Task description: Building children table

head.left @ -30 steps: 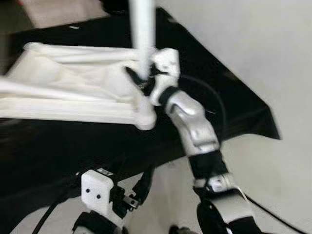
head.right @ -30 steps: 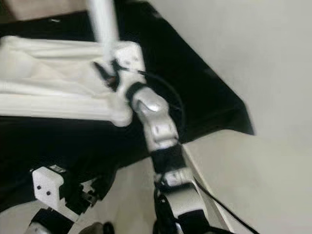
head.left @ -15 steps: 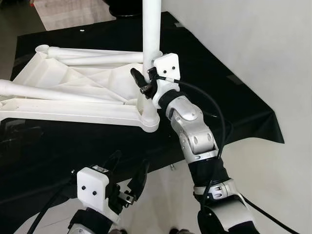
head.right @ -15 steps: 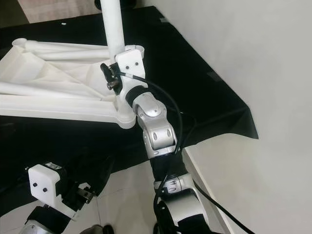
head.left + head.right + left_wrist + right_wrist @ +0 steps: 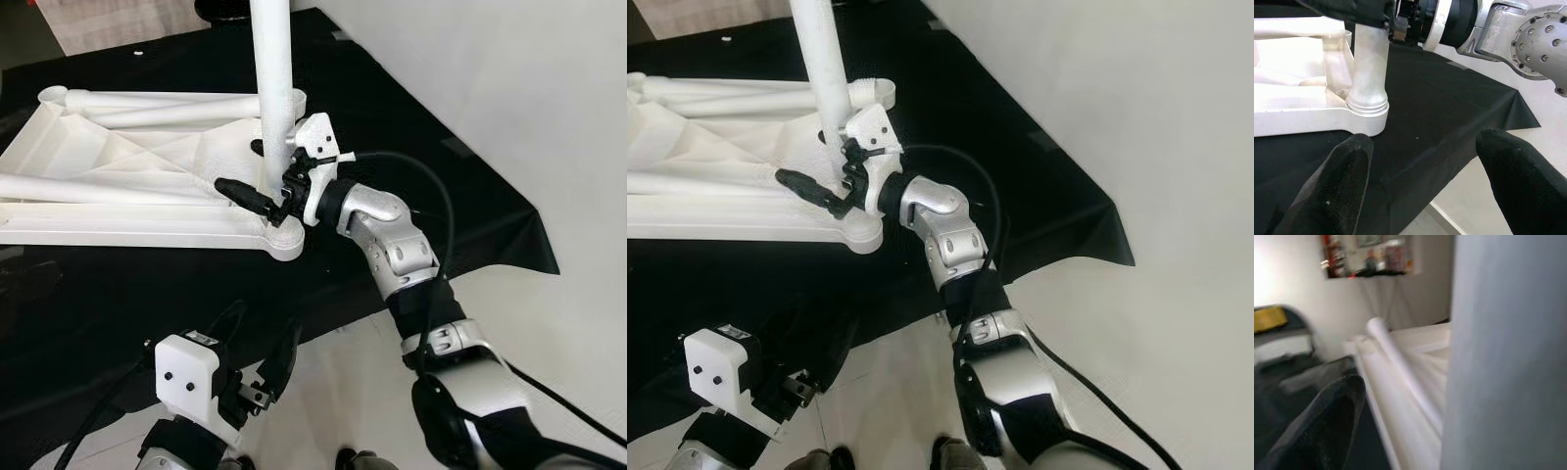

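Right gripper (image 5: 257, 178) stands around the upright leg (image 5: 271, 88), fingers spread (not clamping), above the corner socket (image 5: 284, 238) of the overturned tabletop (image 5: 127, 186) on black cloth (image 5: 411, 147). Unheld, the leg may tilt.

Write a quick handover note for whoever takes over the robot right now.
Right gripper: jaws open around the upright leg, near its base.
Left gripper: jaws open, idle and low, in front of the black cloth.
The tabletop lies upside down on the cloth; the upright leg stands in its near corner socket.
More legs lie loose on the tabletop, still to fit.
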Robot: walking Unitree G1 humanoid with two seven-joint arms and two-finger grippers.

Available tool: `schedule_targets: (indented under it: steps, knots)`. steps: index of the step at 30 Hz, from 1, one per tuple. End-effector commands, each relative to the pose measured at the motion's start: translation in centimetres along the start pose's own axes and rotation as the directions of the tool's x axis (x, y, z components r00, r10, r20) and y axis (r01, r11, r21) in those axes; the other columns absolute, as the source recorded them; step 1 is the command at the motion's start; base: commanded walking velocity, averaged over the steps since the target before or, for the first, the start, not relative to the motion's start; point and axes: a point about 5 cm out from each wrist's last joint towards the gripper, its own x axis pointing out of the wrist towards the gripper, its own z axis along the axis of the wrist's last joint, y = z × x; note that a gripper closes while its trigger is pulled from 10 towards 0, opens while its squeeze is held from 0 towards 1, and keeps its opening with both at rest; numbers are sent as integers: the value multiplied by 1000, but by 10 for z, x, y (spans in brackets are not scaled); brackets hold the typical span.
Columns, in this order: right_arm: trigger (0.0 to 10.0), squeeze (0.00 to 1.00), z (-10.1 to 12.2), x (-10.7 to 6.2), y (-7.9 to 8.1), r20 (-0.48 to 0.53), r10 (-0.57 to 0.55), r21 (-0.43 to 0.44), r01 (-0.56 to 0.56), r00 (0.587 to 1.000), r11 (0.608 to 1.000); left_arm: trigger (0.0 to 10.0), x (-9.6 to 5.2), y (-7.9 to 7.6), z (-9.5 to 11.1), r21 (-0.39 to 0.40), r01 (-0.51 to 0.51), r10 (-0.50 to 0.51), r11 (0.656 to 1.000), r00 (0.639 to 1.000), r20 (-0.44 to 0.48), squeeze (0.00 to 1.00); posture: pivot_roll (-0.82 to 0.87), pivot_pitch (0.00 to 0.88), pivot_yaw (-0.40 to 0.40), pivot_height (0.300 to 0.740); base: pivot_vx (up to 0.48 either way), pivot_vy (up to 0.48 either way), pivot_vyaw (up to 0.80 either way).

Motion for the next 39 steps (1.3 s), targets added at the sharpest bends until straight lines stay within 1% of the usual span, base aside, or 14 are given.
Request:
schedule_targets:
  steps: [1, 2, 4, 14, 15, 16, 22, 25, 27, 34, 36, 37, 38, 39]
  knots:
    - [10000, 0, 1, 10, 11, 6, 156, -5, -155, 988, 988, 10000, -2, 1, -2, -7, -5, 5, 1000, 1000, -21, 0, 76, 225, -30, 740, 0, 0, 0]
    - [10000, 0, 4, 10, 11, 19, 228, 3, -228, 974, 974, 10000, -2, 1, -2, -8, -5, 4, 1000, 1000, -21, 0, 77, 227, -29, 740, 0, 0, 0]
    - [10000, 0, 10, 11, 10, 47, 309, 21, -310, 950, 951, 10000, -2, 0, -2, -8, -5, 5, 1000, 1000, -22, 0, 77, 227, -29, 740, 0, 0, 0]
    - [10000, 0, 19, 14, 9, 79, 447, 32, -451, 891, 892, 10000, -3, 0, -2, -10, -8, 7, 1000, 1000, -23, 0, 81, 236, -29, 740, 0, 0, 0]
    - [6471, 0, 19, 15, 9, 80, 461, 34, -465, 884, 885, 10000, -3, 0, -2, -10, -7, 7, 1000, 1000, -23, 0, 81, 236, -29, 740, 0, 0, 0]
    - [0, 0, 19, 16, 9, 81, 467, 34, -470, 881, 882, 10000, -3, -1, -2, -11, -7, 7, 1000, 1000, -23, 0, 82, 236, -28, 740, 0, 0, 0]
    - [0, 0, 20, 17, 8, 90, 472, 35, -477, 877, 878, 10000, -3, -1, -1, -12, -7, 7, 1000, 1000, -24, 0, 81, 238, -28, 740, 0, 0, 0]
    - [0, 0, 19, 14, 3, 88, 423, 24, -426, 902, 904, 10000, -3, -1, -1, -14, -6, 6, 1000, 1000, -24, 0, 78, 238, -27, 740, 0, 0, 0]
    - [0, 0, 19, 14, 3, 88, 423, 24, -426, 902, 904, 10000, -3, -1, -1, -14, -6, 6, 1000, 1000, -24, 0, 78, 238, -27, 740, 0, 0, 0]
    - [0, 0, 9, -6, -10, 81, 324, 10, -326, 942, 945, 10000, -3, -1, -1, -16, -5, 4, 1000, 1000, -24, 0, 73, 237, -21, 740, 0, 0, 0]
    - [0, 0, 2, -15, -15, 62, 245, 0, -245, 968, 969, 10000, -3, 0, -2, -16, -2, 2, 1000, 1000, -27, 0, 71, 235, -25, 740, 0, 0, 0]
    - [0, 0, -2, -21, -19, 50, 158, -5, -158, 986, 987, 10000, -4, 0, -2, -16, -1, 1, 1000, 1000, -28, 0, 71, 234, -26, 740, 0, 0, 0]
    - [0, 0, -2, -21, -19, 50, 158, -5, -158, 986, 987, 10000, -4, 0, -2, -16, -1, 1, 1000, 1000, -28, 0, 71, 234, -26, 740, 0, 0, 0]
    - [0, 0, -8, -24, -22, 34, 46, 35, -47, 998, 998, 10000, -4, 0, -2, -15, -1, 1, 1000, 1000, -28, 0, 72, 233, -28, 740, 0, 0, 0]
